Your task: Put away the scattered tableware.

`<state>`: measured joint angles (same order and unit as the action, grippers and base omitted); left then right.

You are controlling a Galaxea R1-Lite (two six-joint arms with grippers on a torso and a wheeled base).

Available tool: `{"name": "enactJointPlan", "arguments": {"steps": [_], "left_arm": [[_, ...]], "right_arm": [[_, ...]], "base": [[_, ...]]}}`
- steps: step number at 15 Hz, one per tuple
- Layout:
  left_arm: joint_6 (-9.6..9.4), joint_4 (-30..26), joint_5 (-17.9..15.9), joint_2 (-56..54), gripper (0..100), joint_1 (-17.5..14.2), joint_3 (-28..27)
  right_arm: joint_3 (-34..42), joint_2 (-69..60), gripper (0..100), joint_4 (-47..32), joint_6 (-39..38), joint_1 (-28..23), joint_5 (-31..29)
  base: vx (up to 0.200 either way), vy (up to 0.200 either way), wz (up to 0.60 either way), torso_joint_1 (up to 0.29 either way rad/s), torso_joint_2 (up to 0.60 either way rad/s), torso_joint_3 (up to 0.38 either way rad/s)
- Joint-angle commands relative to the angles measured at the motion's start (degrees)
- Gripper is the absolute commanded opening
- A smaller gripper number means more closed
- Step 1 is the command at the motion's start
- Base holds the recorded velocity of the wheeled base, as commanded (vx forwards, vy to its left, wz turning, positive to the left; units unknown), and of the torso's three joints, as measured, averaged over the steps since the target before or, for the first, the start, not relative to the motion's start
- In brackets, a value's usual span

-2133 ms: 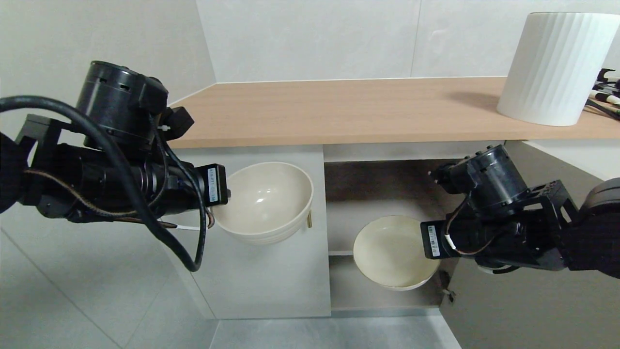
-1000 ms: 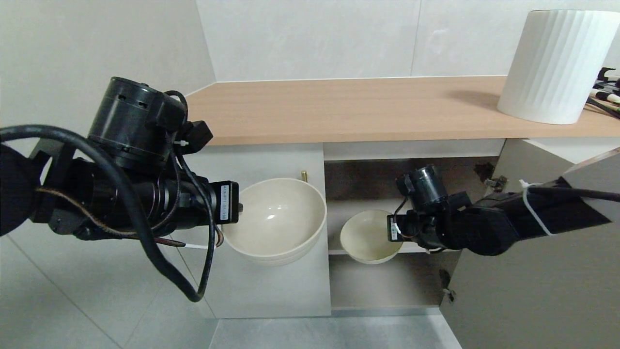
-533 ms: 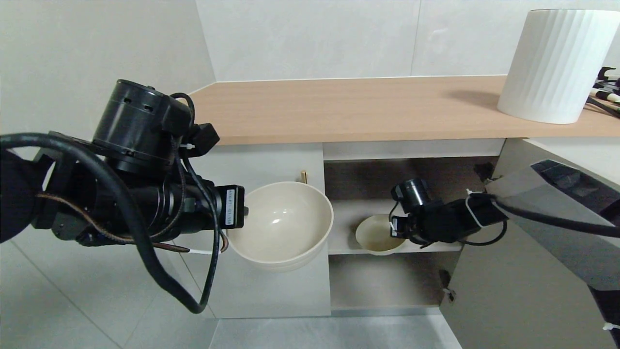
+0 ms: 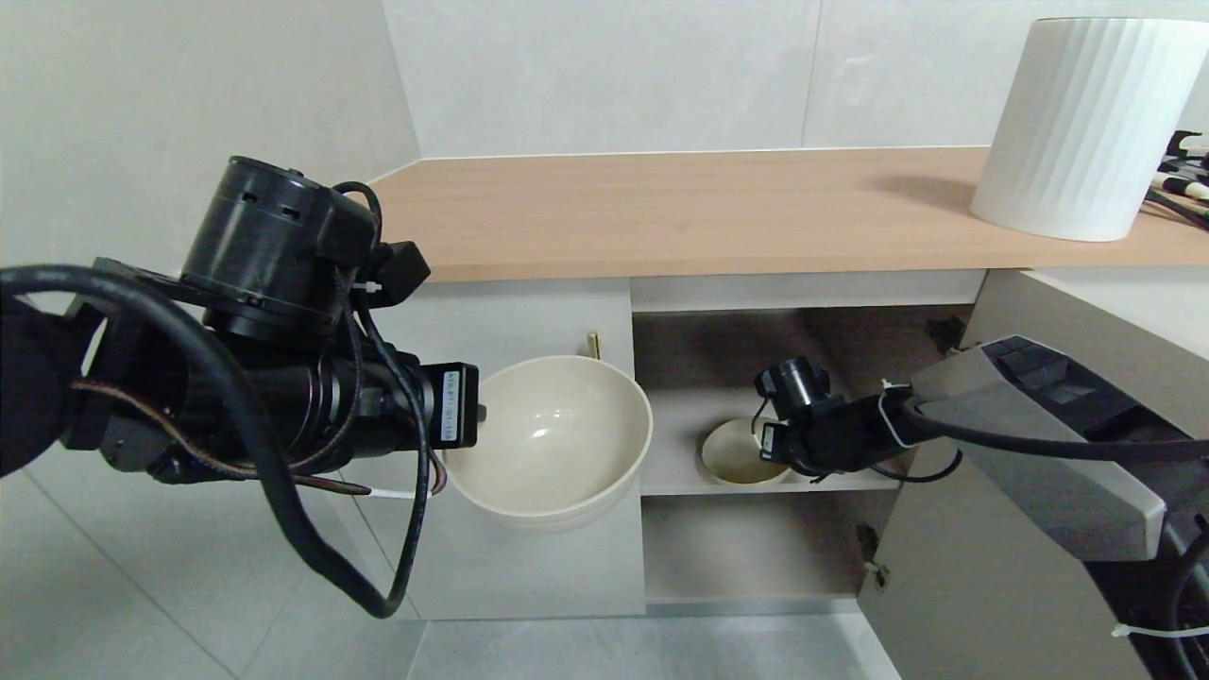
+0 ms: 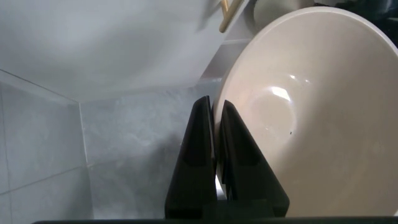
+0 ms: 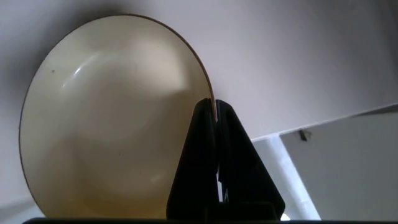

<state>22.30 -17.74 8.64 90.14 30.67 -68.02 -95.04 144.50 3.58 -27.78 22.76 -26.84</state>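
Note:
My left gripper [image 4: 477, 411] is shut on the rim of a large cream bowl [image 4: 553, 442], held in the air in front of the closed left cabinet door. In the left wrist view its fingers [image 5: 208, 134] pinch the large cream bowl [image 5: 311, 118] at the rim. My right gripper [image 4: 767, 442] reaches deep into the open cabinet, shut on the rim of a smaller cream bowl [image 4: 735, 455] that sits low over the middle shelf [image 4: 680, 472]. The right wrist view shows the smaller cream bowl [image 6: 112, 112] clamped at its edge by the gripper [image 6: 216, 118].
A wooden countertop [image 4: 680, 212] runs above the cabinet, with a tall ribbed white container [image 4: 1086, 127] at its right end. The closed left door [image 4: 529, 557] has a small brass knob [image 4: 593, 342]. The open right door [image 4: 973, 586] stands beside my right arm. A lower shelf space [image 4: 746, 548] lies beneath.
My right arm has stretched far into the cabinet, carrying the smaller bowl from in front of the opening down to the middle shelf. The left arm drifted slightly right with its bowl.

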Motion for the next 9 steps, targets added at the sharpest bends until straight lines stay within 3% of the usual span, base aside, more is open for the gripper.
{"name": "enactJointPlan", "arguments": {"steps": [1, 9], "left_arm": [[0.03, 0.0, 0.1, 0.0, 0, 0.1, 0.0], [0.12, 0.0, 0.1, 0.2, 0, 0.3, 0.0]], "right_arm": [[-1.7, 1.8, 0, 0.0, 0.0, -0.7, -1.2], [-6.5, 4.7, 0, 0.0, 0.0, -1.2, -4.2]], "base": [[0.0, 0.0, 0.0, 0.0, 0.0, 0.0], [0.0, 0.0, 0.0, 0.0, 0.0, 0.0]]}}
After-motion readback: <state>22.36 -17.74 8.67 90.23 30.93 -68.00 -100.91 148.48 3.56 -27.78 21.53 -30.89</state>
